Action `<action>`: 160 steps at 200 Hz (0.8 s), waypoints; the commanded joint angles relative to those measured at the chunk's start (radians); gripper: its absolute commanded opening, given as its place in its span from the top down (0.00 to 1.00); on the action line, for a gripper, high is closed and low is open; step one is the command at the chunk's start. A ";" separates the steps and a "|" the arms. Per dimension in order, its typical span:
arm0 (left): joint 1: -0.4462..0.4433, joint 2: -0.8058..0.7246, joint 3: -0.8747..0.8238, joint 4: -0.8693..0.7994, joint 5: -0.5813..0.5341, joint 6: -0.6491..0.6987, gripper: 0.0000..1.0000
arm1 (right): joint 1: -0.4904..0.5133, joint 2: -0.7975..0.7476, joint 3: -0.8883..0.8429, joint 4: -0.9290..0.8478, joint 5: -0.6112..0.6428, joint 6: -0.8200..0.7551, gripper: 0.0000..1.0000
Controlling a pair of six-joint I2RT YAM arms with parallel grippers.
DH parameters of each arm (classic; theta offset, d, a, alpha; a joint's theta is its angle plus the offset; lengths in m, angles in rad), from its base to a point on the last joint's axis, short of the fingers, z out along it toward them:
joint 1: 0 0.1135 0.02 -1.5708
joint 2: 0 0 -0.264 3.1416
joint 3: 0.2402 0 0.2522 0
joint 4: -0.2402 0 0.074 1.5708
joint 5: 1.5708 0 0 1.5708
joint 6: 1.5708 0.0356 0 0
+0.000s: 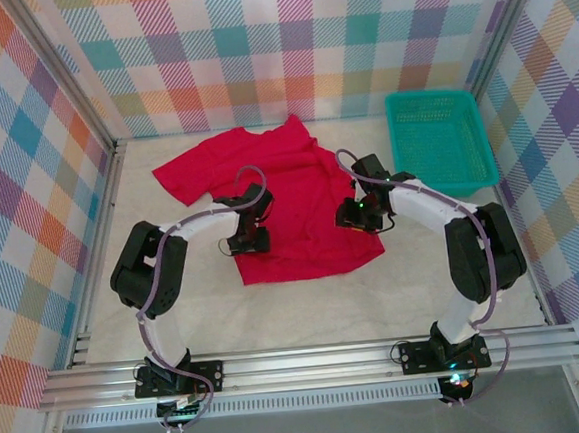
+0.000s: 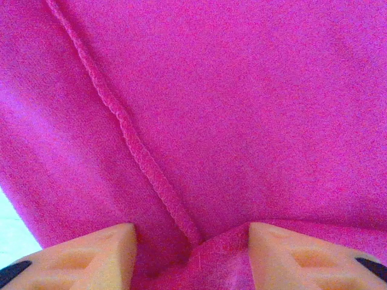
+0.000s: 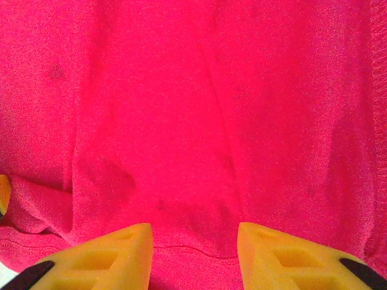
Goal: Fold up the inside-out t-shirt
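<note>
Left gripper [image 2: 192,241]: fingers part-way apart, red cloth puckered between them; whether it is pinched cannot be told. Right gripper [image 3: 195,241]: fingers apart, hovering just over cloth. Inside-out t-shirt [image 1: 296,176] lies spread mid-frame, long axis upper left to lower right. Both grippers are over its lower half, equally near.

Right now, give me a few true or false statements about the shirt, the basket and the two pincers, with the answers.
1. The t-shirt lies on the table, outside the basket. True.
2. The basket sits at the near left corner. False: it is at the far right corner.
3. The left pincer and the right pincer are both over red cloth. True.
4. The t-shirt is folded into a neat small rectangle. False: it lies loosely spread, with a sleeve out to the left.
5. The left pincer's fingers are pressed together. False: they stand apart.
</note>
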 commanded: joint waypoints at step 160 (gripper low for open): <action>-0.060 -0.089 0.126 -0.169 -0.155 0.002 0.38 | 0.023 0.029 -0.008 0.018 -0.018 0.001 0.65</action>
